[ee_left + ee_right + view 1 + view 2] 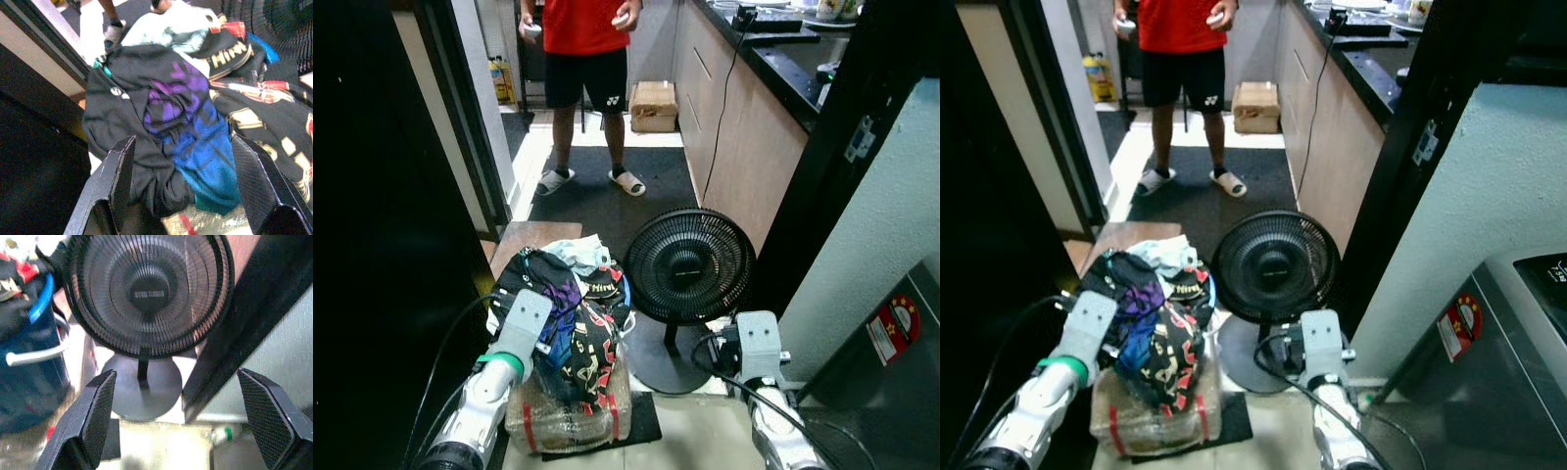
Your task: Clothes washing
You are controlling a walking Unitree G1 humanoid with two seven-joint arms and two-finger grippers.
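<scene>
your left gripper [178, 183] hangs with its two black fingers spread wide apart, right over the heap of dark clothes [570, 313], and nothing sits between them yet. the heap holds a black shirt with purple and blue print [181, 117], a black, red and cream patterned garment [599, 352] and a pale crumpled cloth [578, 253] on top. it all rests on a clear plastic-wrapped bundle [570, 416] that stands on a black floor mat [641, 421], with a blue-rimmed basket [41, 303] partly hidden under the clothes.

your right gripper [188, 418] is also open, fingers far apart and empty, pointing at the black round pedestal fan [690, 266]. that fan stands just beside the right edge of the heap, its round base [142, 391] on the floor, and it blocks the way between the clothes and the grey washing machine with the red sticker [1494, 333] at the right edge of the floor.

a black door frame [862, 117] rises behind the fan. beyond it, on the dark kitchen mat [607, 191], a person in a red shirt and black shorts [587, 49] stands in white slippers, facing you. a cardboard box [653, 106] sits against the beige cabinet front [744, 137] under the black countertop [783, 59].
</scene>
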